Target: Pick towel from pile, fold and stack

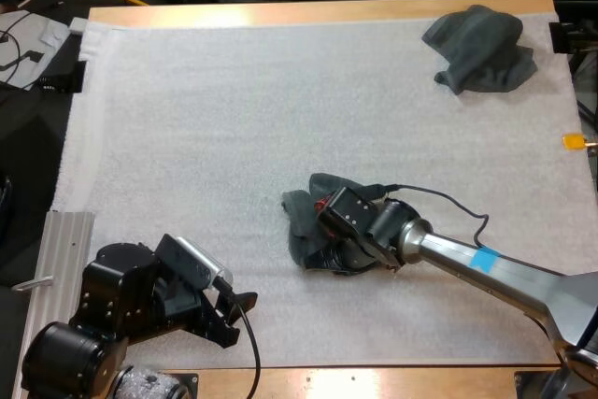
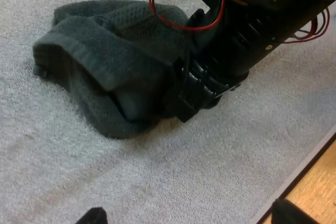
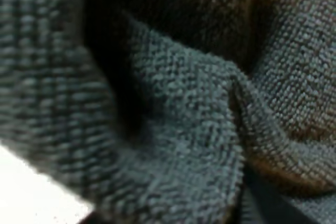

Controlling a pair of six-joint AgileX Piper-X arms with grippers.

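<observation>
Grey-green towel (image 1: pixel 299 217) under right gripper (image 2: pixel 184 95) | crumpled towel (image 1: pixel 481 49) far corner | left gripper (image 1: pixel 238 317) spread

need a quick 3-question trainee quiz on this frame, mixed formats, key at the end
1. True or false: the right end effector is down at the crumpled towel in the middle of the mat.
2. How many towels lie on the mat? A) one B) two C) three
3. Fill in: the left end effector is by the mat's near edge with its fingers ____.
Key: 1 true. 2 B: the second towel lies at the mat's far right corner. 3 open, clear of any thing.
</observation>
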